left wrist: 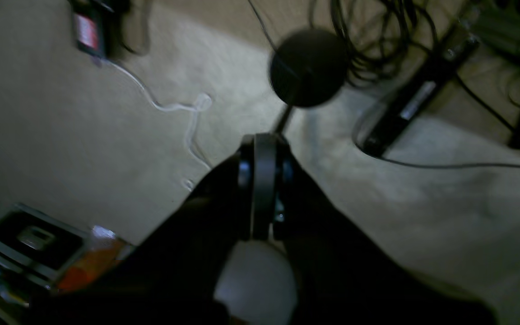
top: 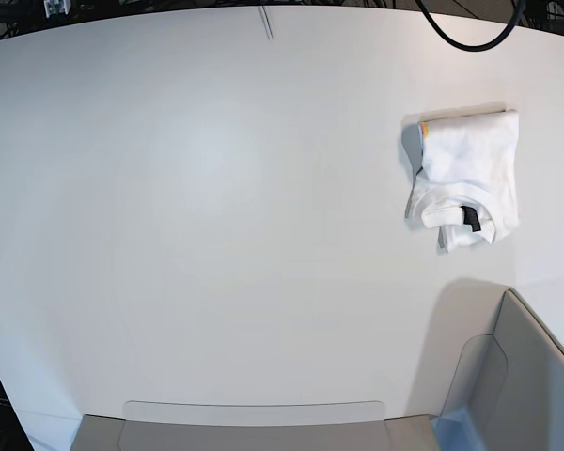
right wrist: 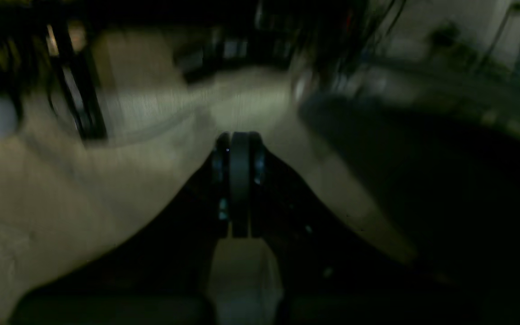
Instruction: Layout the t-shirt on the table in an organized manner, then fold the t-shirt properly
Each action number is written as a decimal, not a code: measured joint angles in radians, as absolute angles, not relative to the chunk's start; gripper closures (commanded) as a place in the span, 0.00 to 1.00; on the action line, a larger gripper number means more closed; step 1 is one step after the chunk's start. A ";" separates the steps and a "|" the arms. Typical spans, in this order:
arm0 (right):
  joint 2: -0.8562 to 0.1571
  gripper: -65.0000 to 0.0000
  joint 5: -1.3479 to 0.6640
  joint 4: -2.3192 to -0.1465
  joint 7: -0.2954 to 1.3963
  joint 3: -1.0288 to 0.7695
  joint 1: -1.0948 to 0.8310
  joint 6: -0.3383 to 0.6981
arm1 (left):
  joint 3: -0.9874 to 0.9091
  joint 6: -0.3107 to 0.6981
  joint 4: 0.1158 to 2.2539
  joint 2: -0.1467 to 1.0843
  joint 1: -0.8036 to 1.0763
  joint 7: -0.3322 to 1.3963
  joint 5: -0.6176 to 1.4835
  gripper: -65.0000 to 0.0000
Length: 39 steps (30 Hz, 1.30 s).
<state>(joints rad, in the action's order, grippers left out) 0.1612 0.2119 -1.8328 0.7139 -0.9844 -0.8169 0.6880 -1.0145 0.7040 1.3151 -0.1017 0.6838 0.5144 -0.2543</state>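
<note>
The bin point(top: 522, 376) is cut off at the corner – contents hidden; folded t-shirt point(top: 465, 174) on tabletop point(top: 216, 188); left gripper point(left wrist: 264, 185) and right gripper point(right wrist: 238, 180) closed, empty.

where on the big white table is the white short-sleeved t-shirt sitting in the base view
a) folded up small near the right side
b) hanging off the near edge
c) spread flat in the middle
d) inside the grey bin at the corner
a: the white short-sleeved t-shirt lies as a compact folded bundle, black neck label showing, on the right part of the large white table, clear of the grey bin.
</note>
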 measured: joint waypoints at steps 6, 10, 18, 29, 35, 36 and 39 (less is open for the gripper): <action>0.160 1.00 0.335 -1.576 0.523 -0.988 -0.766 0.688 | -1.015 0.701 1.158 -0.052 0.685 0.418 -0.262 1.00; 0.165 1.00 0.438 -1.401 0.408 -0.989 -0.735 0.688 | -1.007 0.701 1.022 -0.017 0.671 0.363 -0.260 1.00; 0.079 1.00 0.553 -1.081 0.317 -0.989 -0.603 0.688 | -1.016 0.697 0.674 0.054 0.538 0.143 -0.436 1.00; -0.130 1.00 0.601 -0.646 0.154 -0.988 -0.478 0.688 | -1.010 0.697 0.219 0.104 0.411 -0.078 -0.660 1.00; -0.192 1.00 0.760 -0.372 0.033 -0.991 -0.392 0.687 | -1.010 0.662 0.128 0.164 0.313 -0.088 -0.655 1.00; -0.202 1.00 0.770 -0.338 0.015 -0.991 -0.379 0.688 | -1.010 0.636 0.129 0.165 0.303 -0.094 -0.654 1.00; -0.238 1.00 0.835 -0.236 -0.014 -0.991 -0.333 0.646 | -1.010 0.572 0.130 0.167 0.288 -0.099 -0.658 1.00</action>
